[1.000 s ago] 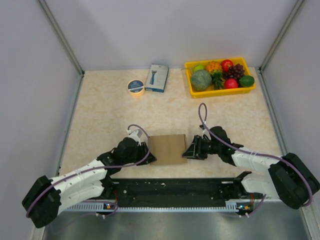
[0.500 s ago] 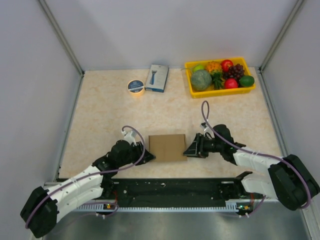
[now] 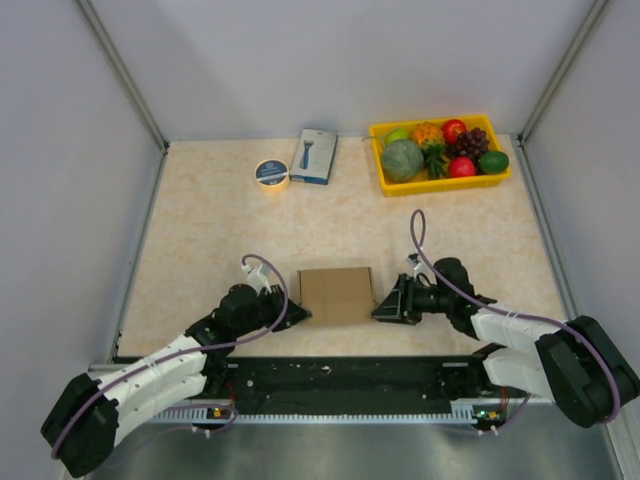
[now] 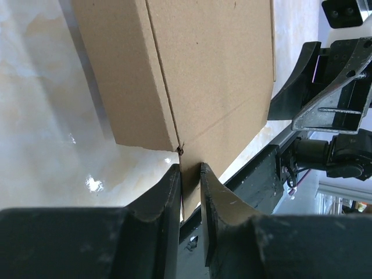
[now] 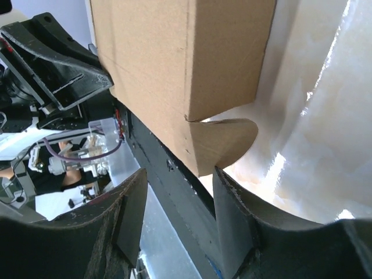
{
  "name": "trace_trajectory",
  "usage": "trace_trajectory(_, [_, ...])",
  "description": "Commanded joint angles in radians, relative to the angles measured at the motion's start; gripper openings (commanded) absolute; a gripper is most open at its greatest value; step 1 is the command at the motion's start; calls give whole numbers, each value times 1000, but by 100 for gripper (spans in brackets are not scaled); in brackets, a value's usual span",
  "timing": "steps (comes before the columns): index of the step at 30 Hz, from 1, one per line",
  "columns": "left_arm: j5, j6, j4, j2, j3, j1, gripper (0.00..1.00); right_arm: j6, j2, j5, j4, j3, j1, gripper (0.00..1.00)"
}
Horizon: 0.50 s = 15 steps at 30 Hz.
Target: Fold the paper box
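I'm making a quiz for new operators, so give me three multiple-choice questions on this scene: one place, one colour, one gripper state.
1. Where is the paper box? A far left corner; B between the left gripper and right gripper; C far right corner.
2. What colour is the fruit tray? A yellow; B red; C white.
3. How is the right gripper? A shut on nothing; B open, a rounded flap between its jaws; C out of view.
Answers: B, a gripper flanks each side; A, its walls are yellow; B, the jaws stand apart around the flap.
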<state>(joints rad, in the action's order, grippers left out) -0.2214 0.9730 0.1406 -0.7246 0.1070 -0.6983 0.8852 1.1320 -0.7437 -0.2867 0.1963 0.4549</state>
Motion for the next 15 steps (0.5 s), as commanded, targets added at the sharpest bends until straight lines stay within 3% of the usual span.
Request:
trace_trajectory(1, [-10,4,74,-7,-23,8,19,-15,2,-13,-85,12,-13,48])
trace_trajectory(6, [-12,3,77,-16,-23,8,11,-117,17,21,-2,75,-13,47])
trace_trajectory(12, [-10,3,79,-29,-27,8,0,-150,34,35,-20,74,-15,45])
trace_trajectory(15, [-12,6,86,-32,-36,8,0,-181,35,53,-14,68,-12,46])
